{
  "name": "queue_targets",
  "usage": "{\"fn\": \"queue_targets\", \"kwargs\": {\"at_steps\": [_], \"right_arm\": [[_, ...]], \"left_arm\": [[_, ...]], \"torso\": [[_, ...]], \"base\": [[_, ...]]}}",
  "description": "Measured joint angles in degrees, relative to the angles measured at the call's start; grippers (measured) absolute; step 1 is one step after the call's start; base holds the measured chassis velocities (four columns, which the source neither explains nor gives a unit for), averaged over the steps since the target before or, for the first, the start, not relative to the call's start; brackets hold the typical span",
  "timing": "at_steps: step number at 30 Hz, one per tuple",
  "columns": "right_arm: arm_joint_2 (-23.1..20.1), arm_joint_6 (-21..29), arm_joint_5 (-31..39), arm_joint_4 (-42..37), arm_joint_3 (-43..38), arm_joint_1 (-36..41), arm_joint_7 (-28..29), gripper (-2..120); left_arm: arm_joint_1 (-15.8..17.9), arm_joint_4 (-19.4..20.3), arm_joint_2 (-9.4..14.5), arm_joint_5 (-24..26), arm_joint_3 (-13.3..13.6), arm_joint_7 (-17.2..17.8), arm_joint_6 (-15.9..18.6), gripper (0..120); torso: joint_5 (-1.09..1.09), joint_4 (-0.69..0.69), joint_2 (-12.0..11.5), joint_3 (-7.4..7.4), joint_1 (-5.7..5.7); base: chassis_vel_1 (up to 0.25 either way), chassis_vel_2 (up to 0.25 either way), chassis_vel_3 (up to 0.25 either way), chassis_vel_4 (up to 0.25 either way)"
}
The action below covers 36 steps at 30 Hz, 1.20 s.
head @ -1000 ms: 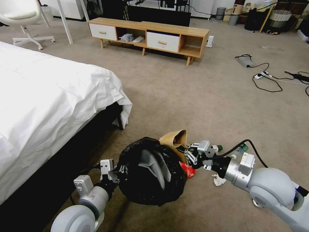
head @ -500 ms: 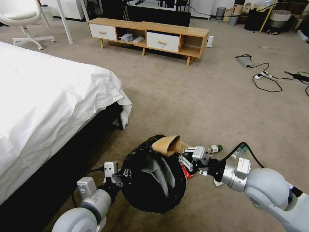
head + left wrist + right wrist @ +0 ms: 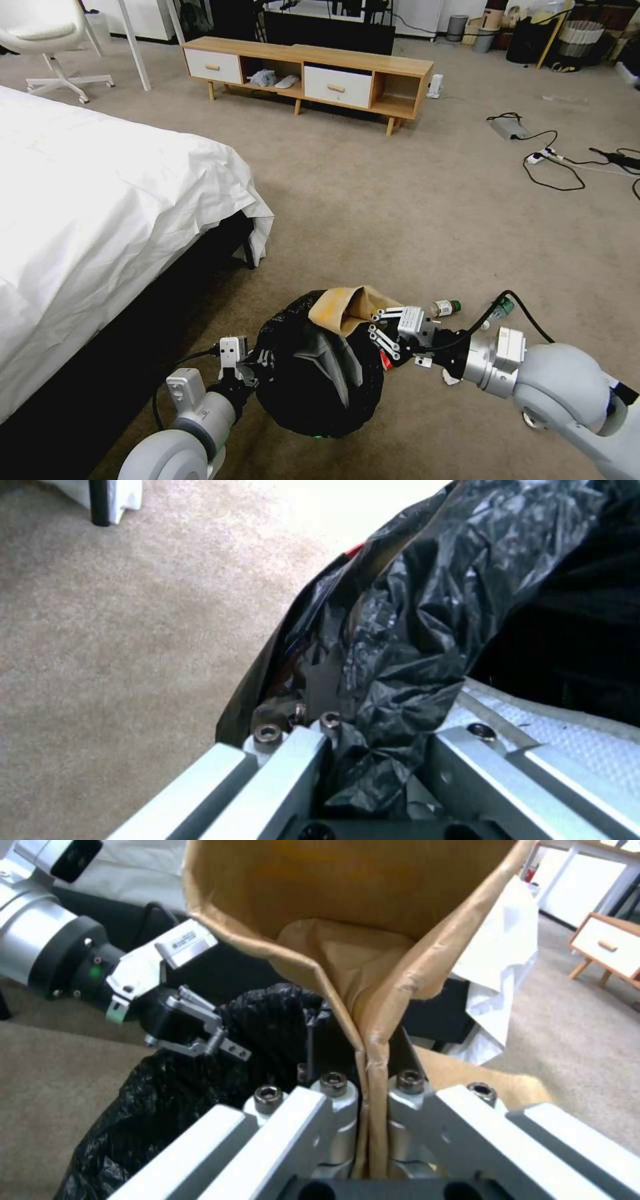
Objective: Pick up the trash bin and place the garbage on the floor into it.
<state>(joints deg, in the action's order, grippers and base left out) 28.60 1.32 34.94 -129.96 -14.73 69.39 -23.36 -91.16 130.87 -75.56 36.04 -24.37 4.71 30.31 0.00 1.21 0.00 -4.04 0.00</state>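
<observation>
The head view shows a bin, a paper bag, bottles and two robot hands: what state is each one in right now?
trash bin: tilted, its black liner clamped by the left gripper.
brown paper bag: pinched at its edge by the right gripper, over the bin's mouth.
two green-capped bottles: lying on the floor.
red wrapper: on the floor beside the bin.

1. The trash bin (image 3: pixel 320 380) hangs between the two grippers, off the floor (image 3: pixel 413 207).
2. The left gripper (image 3: pixel 257 360) fingers clamp the bin's rim on its left side.
3. The paper bag (image 3: pixel 343 308) is pinched between the right gripper (image 3: pixel 379 328) fingers, lying over the bin's far rim.
4. Two bottles (image 3: pixel 445 308) lie behind the right fingers.
5. A bed (image 3: pixel 100 220) stands left of the left fingers.
</observation>
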Motion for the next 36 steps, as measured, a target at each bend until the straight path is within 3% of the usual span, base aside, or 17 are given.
{"fn": "queue_targets", "kwargs": {"at_steps": [22,32,36], "right_arm": [[-3.4,-1.5,2.9,-2.2,-6.1,1.1,-0.1,0],[-1.7,-2.2,4.4,-3.1,-1.2,-1.8,-2.0,0],[0.4,-1.4,5.1,-3.0,3.5,-6.4,-2.7,0]], "left_arm": [[0.6,-1.6,-0.2,0.3,-1.0,0.3,-0.2,0],[1.2,-2.2,-0.1,0.4,-0.7,0.4,-0.2,0],[1.6,-2.6,-0.3,0.3,-0.2,0.4,-0.2,0]], "torso": [[0.0,0.0,0.0,0.0,0.0],[-0.01,0.01,0.0,0.0,0.0],[0.0,-0.01,0.0,0.0,0.0]], "base": [[0.0,0.0,0.0,0.0],[0.0,0.0,0.0,0.0],[0.0,0.0,0.0,0.0]]}}
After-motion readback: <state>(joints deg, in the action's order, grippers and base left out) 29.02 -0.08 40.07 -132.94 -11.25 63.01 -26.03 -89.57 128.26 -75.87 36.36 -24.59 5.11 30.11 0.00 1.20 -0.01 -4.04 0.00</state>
